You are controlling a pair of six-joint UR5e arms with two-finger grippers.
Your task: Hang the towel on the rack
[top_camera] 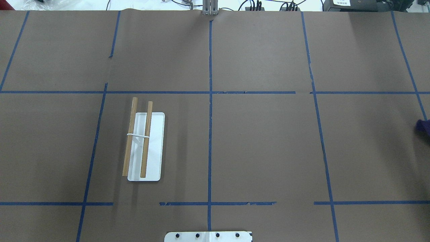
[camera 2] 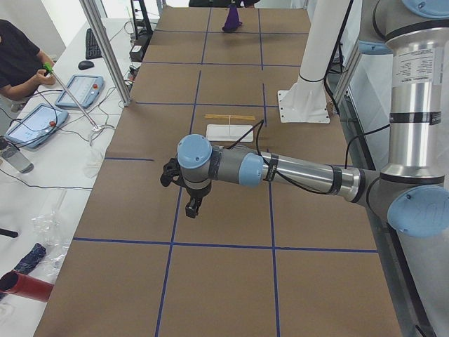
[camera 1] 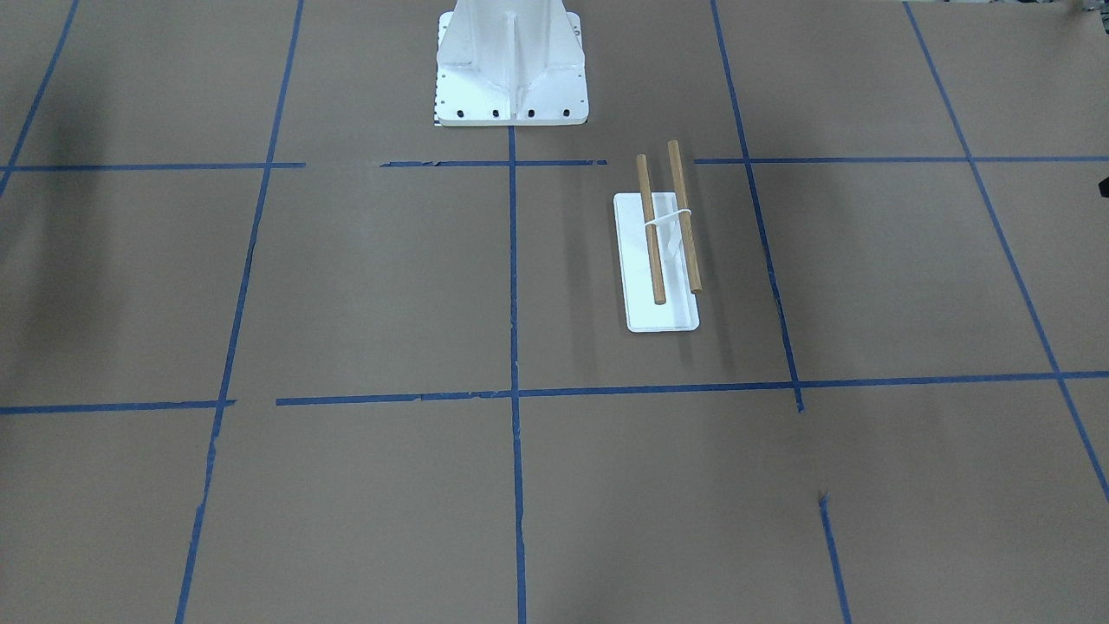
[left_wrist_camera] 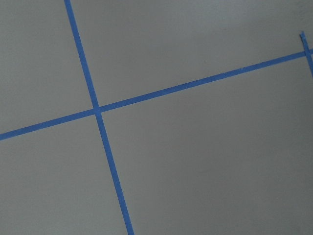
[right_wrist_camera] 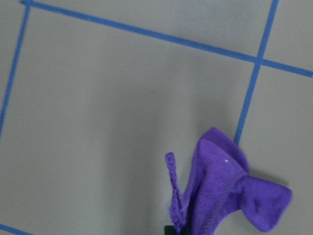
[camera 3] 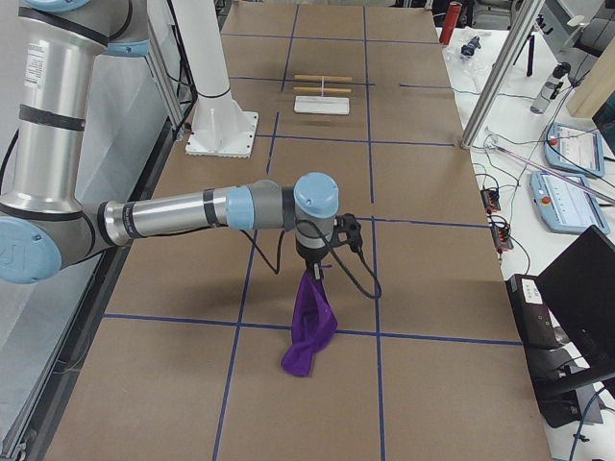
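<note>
The rack [camera 1: 663, 251] has two wooden dowels on a white support over a flat white base. It stands bare on the brown table and also shows in the overhead view [top_camera: 144, 144]. It is small in the left side view [camera 2: 230, 126] and the right side view [camera 3: 322, 96]. The purple towel [camera 3: 309, 336] hangs bunched from my right gripper [camera 3: 315, 272], far from the rack, with its lower end at or near the table. The right wrist view shows its gathered top [right_wrist_camera: 230, 196]. My left gripper [camera 2: 191, 209] hovers over bare table; I cannot tell if it is open or shut.
The large white bolted pedestal [camera 1: 511, 69] stands at the robot's side of the table, near the rack. Blue tape lines [top_camera: 210, 134] grid the brown surface. An operator [camera 2: 17, 60] and tablets sit beyond the table's far side.
</note>
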